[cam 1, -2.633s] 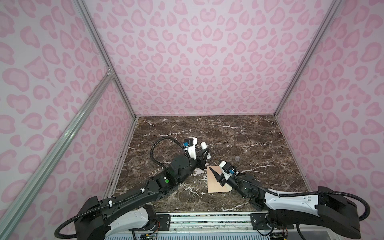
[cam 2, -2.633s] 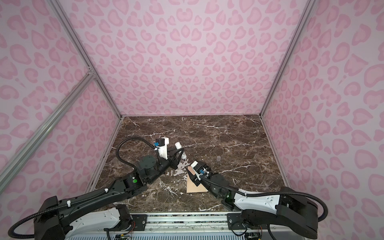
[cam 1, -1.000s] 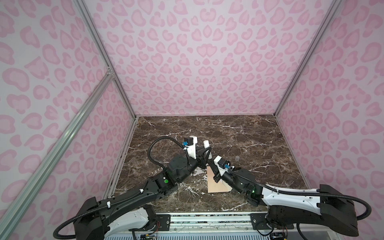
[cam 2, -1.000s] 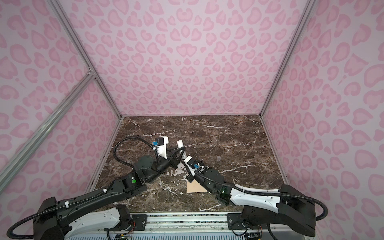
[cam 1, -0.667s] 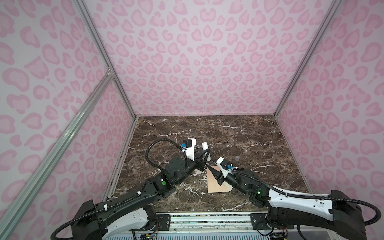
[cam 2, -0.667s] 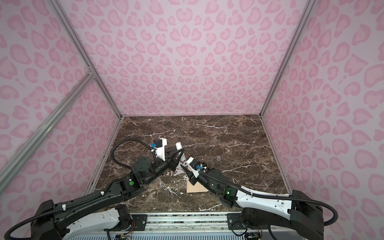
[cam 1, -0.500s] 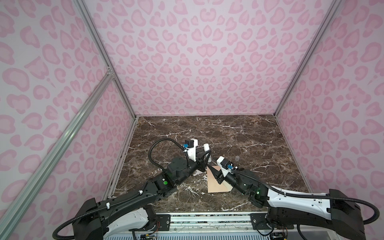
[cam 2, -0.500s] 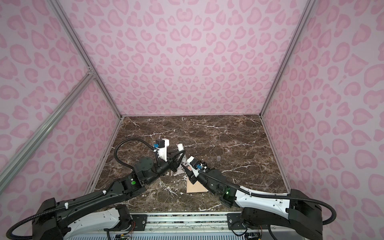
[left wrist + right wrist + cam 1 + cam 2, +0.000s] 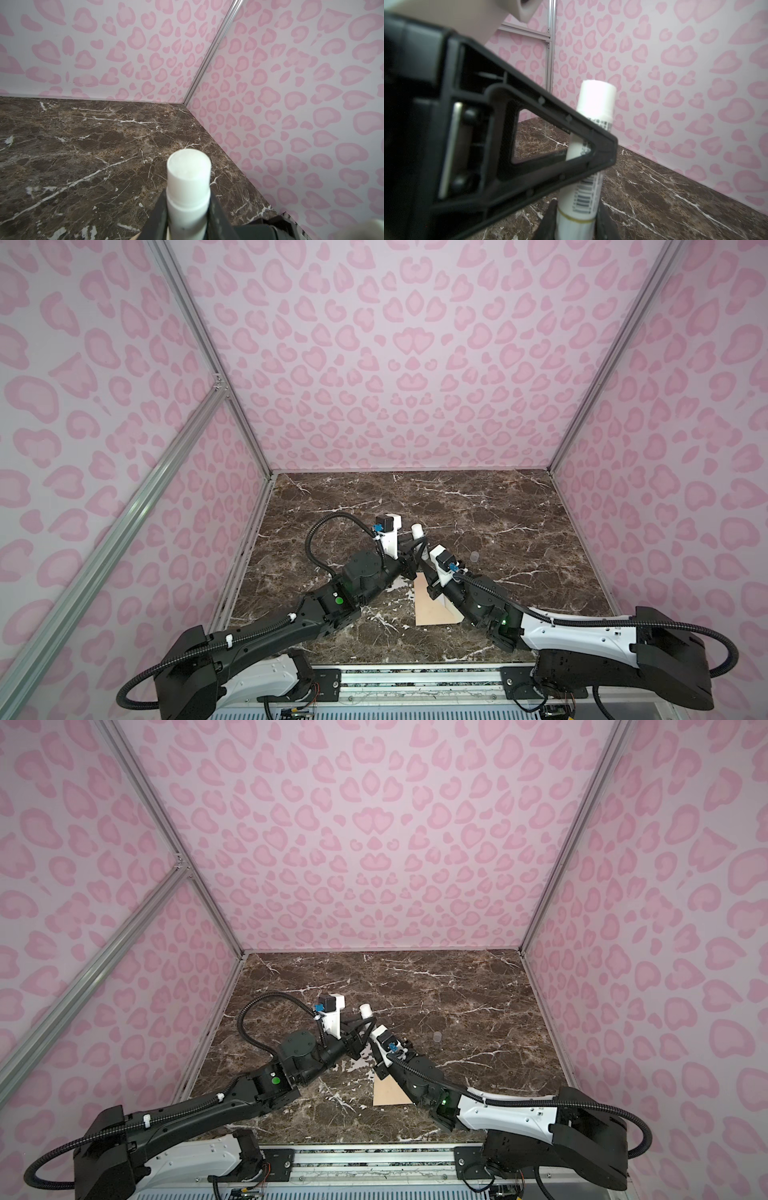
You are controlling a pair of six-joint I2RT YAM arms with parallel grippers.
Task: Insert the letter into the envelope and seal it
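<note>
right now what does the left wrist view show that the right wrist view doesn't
Only the left wrist view: the glue stick's round white end seen from slightly above, sitting between the fingers of the left pincer, with a wide stretch of bare marble table beyond.

Only the right wrist view: the stick's side with its barcode label, the right pincer flanking its base, and one black finger of the left pincer crossing in front of it.

Both: the same white stick, the marble and the pink-patterned walls.
</note>
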